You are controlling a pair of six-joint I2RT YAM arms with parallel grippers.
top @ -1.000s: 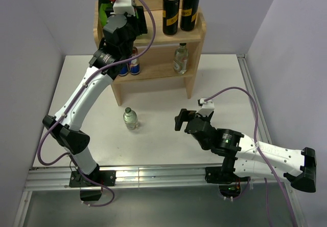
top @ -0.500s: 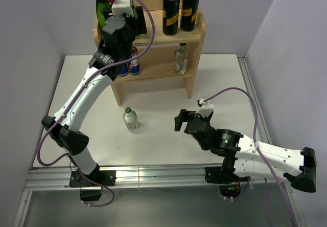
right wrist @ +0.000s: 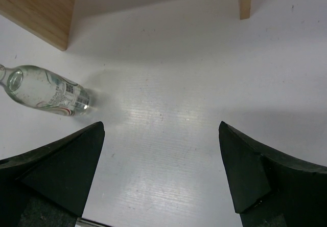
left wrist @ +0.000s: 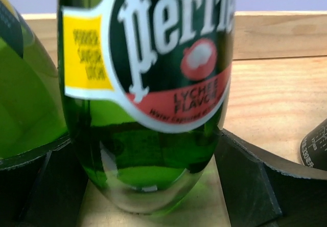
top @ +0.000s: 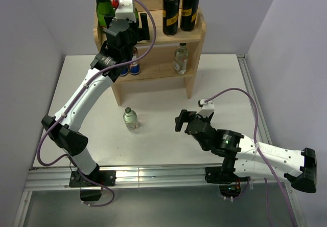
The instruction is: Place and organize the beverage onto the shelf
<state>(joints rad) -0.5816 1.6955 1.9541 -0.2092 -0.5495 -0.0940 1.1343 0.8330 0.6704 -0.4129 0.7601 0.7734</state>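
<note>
scene: a white bench [top: 219, 84] seen from above, with two robot arms fixed at its near edge and a light wooden shelf [top: 198, 35] standing at the far side by the back wall.
left pincer [left wrist: 143, 137]: raised to the left end of the shelf's top board. Its black fingers [left wrist: 245, 181] stand wide, one on each side of the green Perrier bottle [left wrist: 148, 84]. Whether they touch the glass cannot be told.
green Perrier bottle: upright, its base on the wooden top board. The label reads "lychee flavour" on a red band.
second green bottle [left wrist: 23, 94]: just beside the first, on its left, on the same board.
black cans [top: 171, 12]: two tall cans with yellow labels, side by side at the right end of the top board.
lower tier: a small clear bottle [top: 180, 58] stands upright at the right. The red and blue cans [top: 134, 66] sit at the left, partly hidden behind the left arm.
right pincer [right wrist: 161, 130]: well above the bench in front of the shelf, towards the right. Its fingers are spread wide with only bare bench between them.
loose clear bottle [top: 131, 118]: on the bench in front of the shelf's left side panel, apparently upright. It is apart from the right pincer and nothing holds it.
</note>
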